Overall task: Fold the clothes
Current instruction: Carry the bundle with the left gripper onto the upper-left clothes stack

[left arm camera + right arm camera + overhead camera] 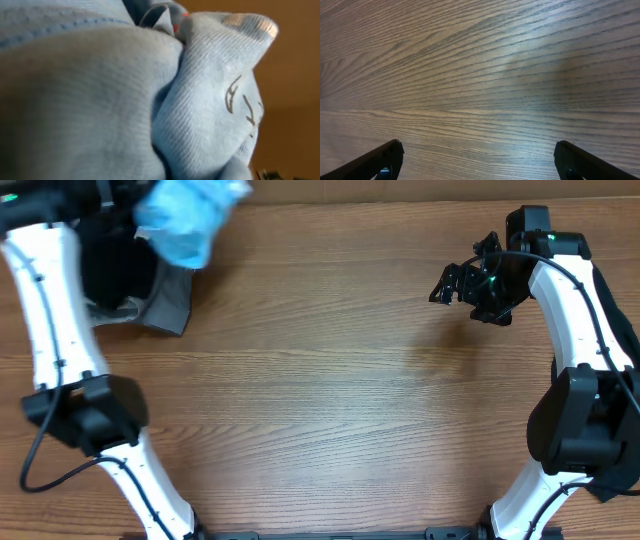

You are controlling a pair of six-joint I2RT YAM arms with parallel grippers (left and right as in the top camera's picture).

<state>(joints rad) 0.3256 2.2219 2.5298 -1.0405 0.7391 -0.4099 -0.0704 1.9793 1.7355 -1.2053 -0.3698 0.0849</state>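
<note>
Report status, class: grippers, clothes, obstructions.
Right gripper open, empty, over wooden table. Left gripper hidden in bunched light blue T-shirt, grip unconfirmed. Black and grey garments heaped alongside.

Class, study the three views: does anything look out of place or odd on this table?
Yes. The light blue T-shirt is crumpled into a wad at the far left corner of the table. It hangs over a heap made of a black garment and a grey garment, not spread flat for folding. Nothing looks spilled or damaged.
</note>
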